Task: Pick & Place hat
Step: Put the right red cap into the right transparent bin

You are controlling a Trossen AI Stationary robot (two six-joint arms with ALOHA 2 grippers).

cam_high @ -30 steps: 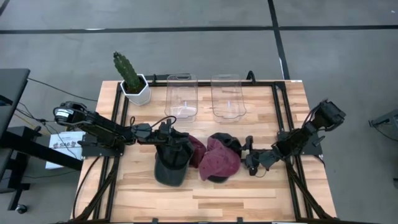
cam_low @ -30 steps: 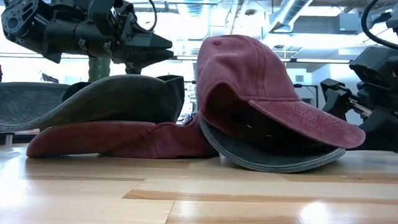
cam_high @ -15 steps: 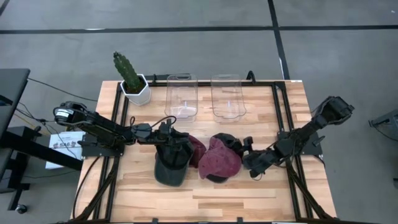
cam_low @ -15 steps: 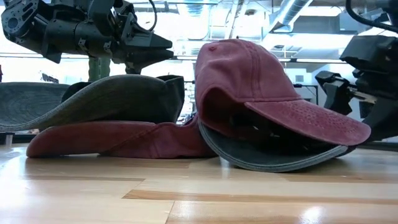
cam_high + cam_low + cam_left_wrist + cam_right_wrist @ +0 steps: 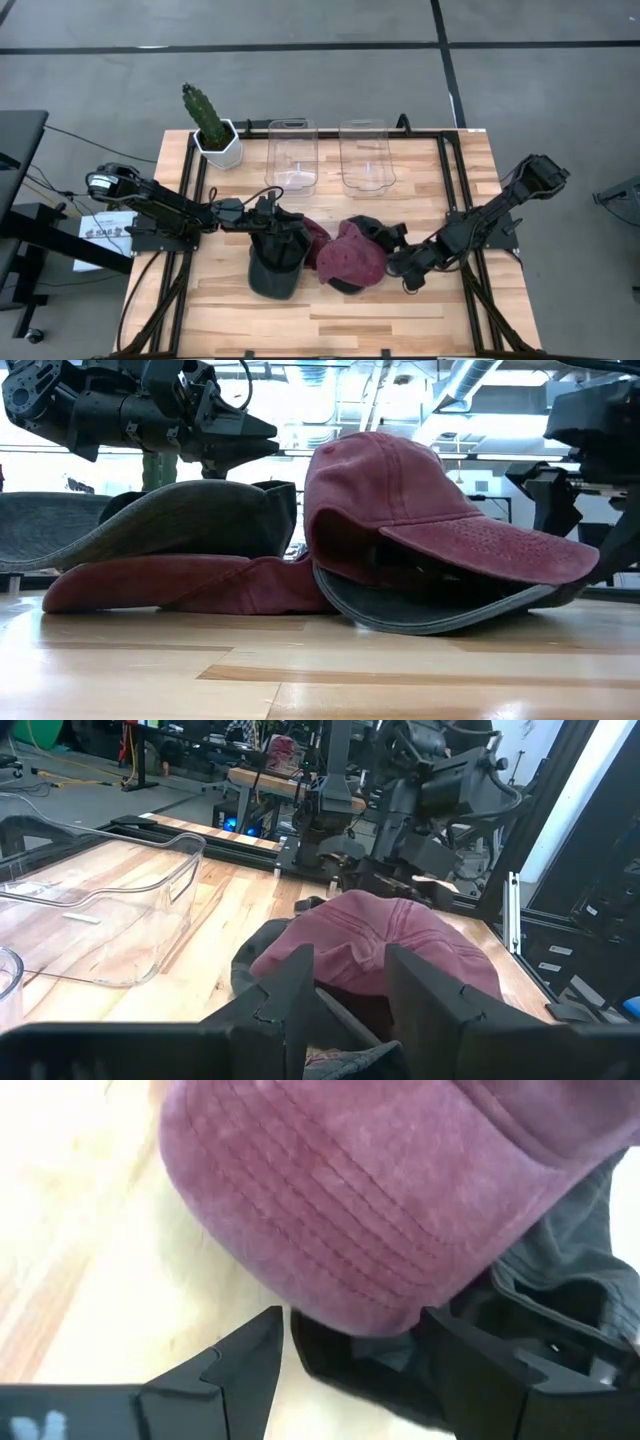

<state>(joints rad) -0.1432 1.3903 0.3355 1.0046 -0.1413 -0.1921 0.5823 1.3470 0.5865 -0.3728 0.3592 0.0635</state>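
At the far left corner of the table [image 5: 420, 300] stands a potted cactus [image 5: 212, 130], and beside it, along the far edge, two clear plastic bins [image 5: 292, 155] sit side by side, apart from the hats. My left claw [image 5: 268, 213] hangs just above the dark grey cap [image 5: 275, 262] that lies on top of a maroon cap [image 5: 190, 582]; its fingers [image 5: 290, 1005] are parted and grasp nothing. To the right of that pair, touching it, a second maroon cap [image 5: 350, 258] rests on another dark cap [image 5: 430, 615], its brim pointing toward my right arm. My right claw [image 5: 398, 262] is a little above the table, pressed up against the brim side of this stack. In the right wrist view its two fingers [image 5: 235, 1365] are spread wide on either side of the maroon brim and the dark cap beneath it, not clenched on either. All four hats lie in the middle of the table, near its front half.
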